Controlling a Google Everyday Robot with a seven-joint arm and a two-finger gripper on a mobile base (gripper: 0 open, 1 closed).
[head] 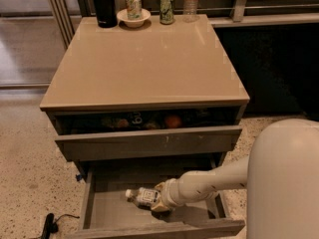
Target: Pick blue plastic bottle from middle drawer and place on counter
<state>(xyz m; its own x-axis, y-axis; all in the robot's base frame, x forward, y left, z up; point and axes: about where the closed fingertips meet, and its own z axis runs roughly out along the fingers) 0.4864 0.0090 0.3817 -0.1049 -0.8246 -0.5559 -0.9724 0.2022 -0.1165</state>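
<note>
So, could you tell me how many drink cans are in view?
2: a can in the white bowl at the counter's back, another can right of it. More may hide in the upper drawer. The pincer is in the middle drawer at the blue plastic bottle.
</note>
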